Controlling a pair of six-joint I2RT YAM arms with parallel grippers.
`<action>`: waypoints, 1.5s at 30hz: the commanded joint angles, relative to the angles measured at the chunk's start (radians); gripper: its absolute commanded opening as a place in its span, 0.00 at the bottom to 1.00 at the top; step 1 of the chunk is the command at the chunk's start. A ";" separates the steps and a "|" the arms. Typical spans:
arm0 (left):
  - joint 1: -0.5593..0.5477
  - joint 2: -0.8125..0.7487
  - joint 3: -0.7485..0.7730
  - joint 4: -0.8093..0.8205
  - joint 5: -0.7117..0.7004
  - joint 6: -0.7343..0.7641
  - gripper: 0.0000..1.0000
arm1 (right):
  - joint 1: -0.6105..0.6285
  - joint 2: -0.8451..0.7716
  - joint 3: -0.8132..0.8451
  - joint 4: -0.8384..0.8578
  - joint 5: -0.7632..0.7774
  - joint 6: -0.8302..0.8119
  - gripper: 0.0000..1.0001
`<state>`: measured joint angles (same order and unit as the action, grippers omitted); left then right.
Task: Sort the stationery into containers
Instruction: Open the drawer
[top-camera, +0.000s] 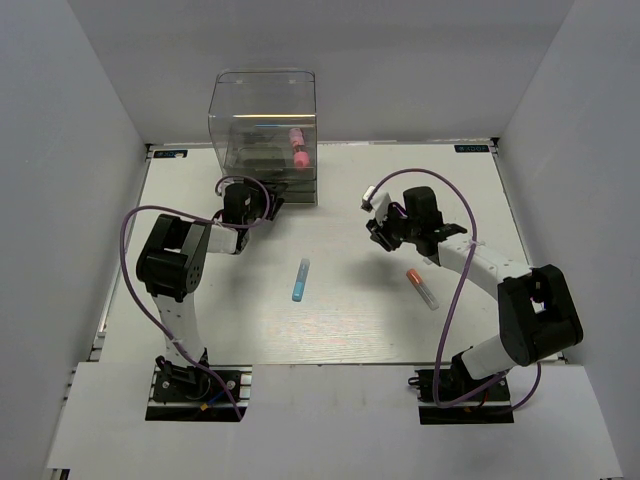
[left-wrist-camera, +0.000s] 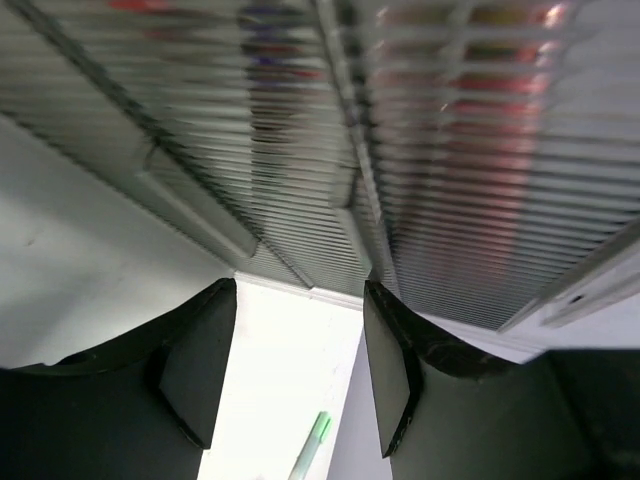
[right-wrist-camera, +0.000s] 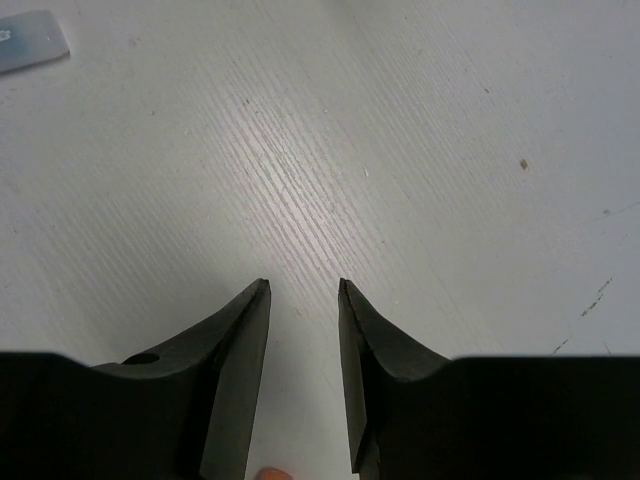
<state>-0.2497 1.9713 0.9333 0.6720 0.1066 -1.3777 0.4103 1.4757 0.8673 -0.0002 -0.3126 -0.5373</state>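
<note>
Left gripper at near face of clear box, fingers apart, empty. Right gripper right of centre, fingers apart, empty. Pink tube inside box. Blue marker centre, orange-capped marker right.

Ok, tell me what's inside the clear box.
A pink tube shows inside the clear box, right side. The ribbed drawers show only red and purplish blurs in the left wrist view; what those are cannot be told.
</note>
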 joint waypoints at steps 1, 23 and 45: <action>0.007 -0.002 0.045 -0.003 -0.042 -0.004 0.64 | -0.005 -0.035 -0.017 0.017 -0.013 0.002 0.40; 0.017 0.029 0.081 -0.113 -0.061 -0.004 0.39 | -0.014 -0.028 -0.019 0.019 -0.017 -0.001 0.40; 0.017 0.089 0.065 -0.045 -0.099 0.023 0.00 | -0.019 -0.028 -0.028 0.014 -0.014 -0.015 0.40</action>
<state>-0.2386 2.0537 1.0168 0.6209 0.0479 -1.3880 0.3946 1.4704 0.8524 0.0006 -0.3149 -0.5522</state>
